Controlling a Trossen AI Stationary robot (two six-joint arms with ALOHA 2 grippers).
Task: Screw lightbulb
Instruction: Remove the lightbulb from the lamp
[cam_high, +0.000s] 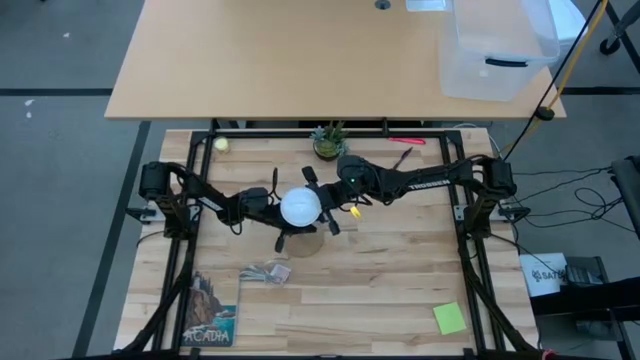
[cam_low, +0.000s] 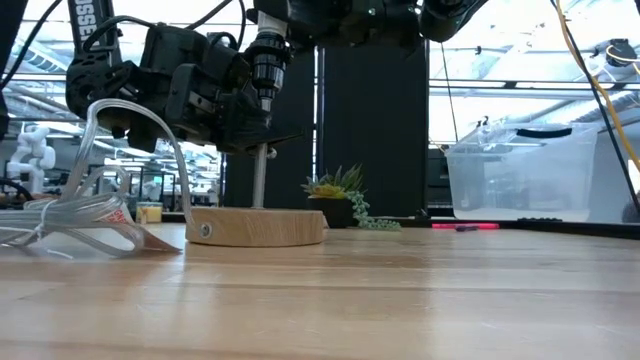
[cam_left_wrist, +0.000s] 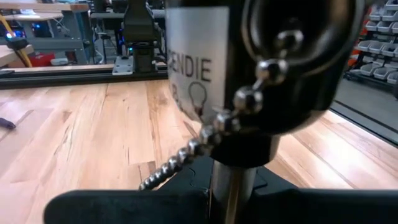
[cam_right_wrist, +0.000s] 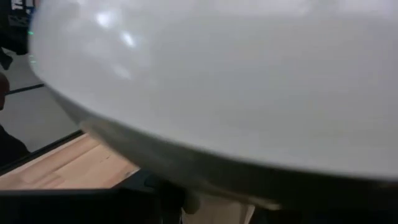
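Both arms reach inward over the middle of the table and meet there. The left gripper (cam_high: 278, 203) comes in low from the left, its wrist level, fingers pointing right. The right gripper (cam_high: 322, 205) comes from the right, elbow bent, fingers pointing left, almost facing the left gripper.

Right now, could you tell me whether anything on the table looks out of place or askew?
Nothing looks damaged or spilled. The lightbulb sits upright over the wooden stand, with both grippers close around it. The stand's own clear cord lies bundled on the table beside the stand.
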